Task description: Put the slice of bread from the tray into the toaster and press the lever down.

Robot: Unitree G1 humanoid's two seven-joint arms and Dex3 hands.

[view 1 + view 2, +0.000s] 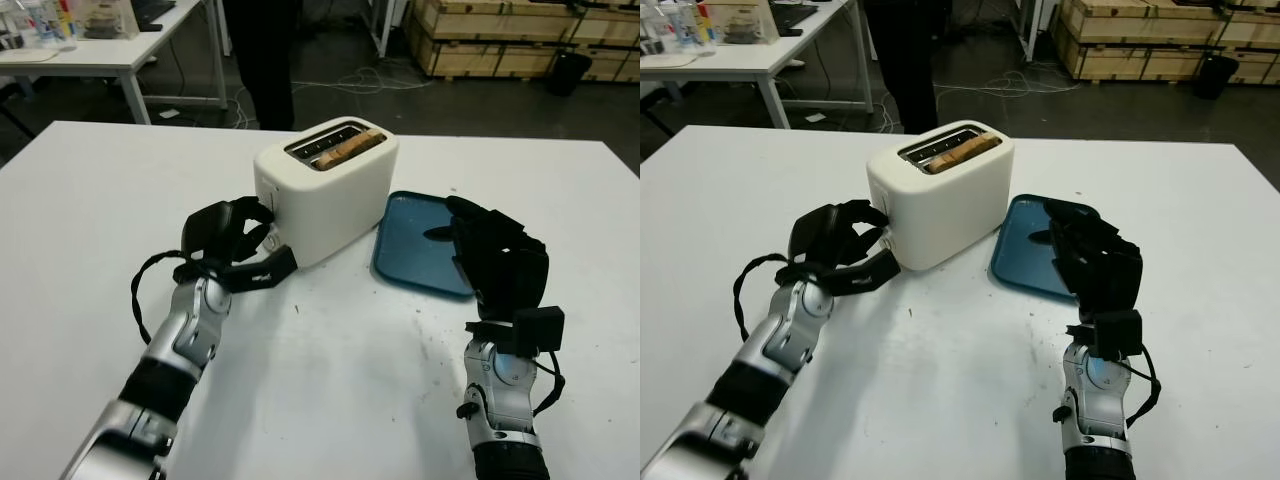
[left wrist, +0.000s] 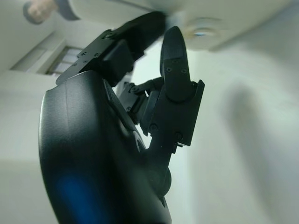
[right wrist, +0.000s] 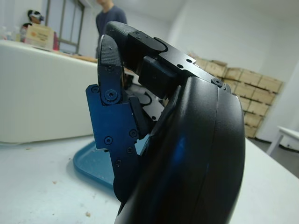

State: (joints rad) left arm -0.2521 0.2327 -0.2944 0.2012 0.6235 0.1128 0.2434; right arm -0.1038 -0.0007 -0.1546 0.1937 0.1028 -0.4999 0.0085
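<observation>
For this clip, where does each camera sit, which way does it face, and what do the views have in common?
Left eye view: on the head, looking forward and down at the table, the toaster with bread in its slot, the blue tray; both arms enter from below.
Right eye view: same scene from slightly aside; left hand at the toaster's end, right hand over the tray.
Left wrist view: close behind the left hand, with the toaster wall at the top edge of the view.
Right wrist view: behind the right hand, facing toaster, tray and a person beyond.
Shared: the toaster shows in all four views.
</observation>
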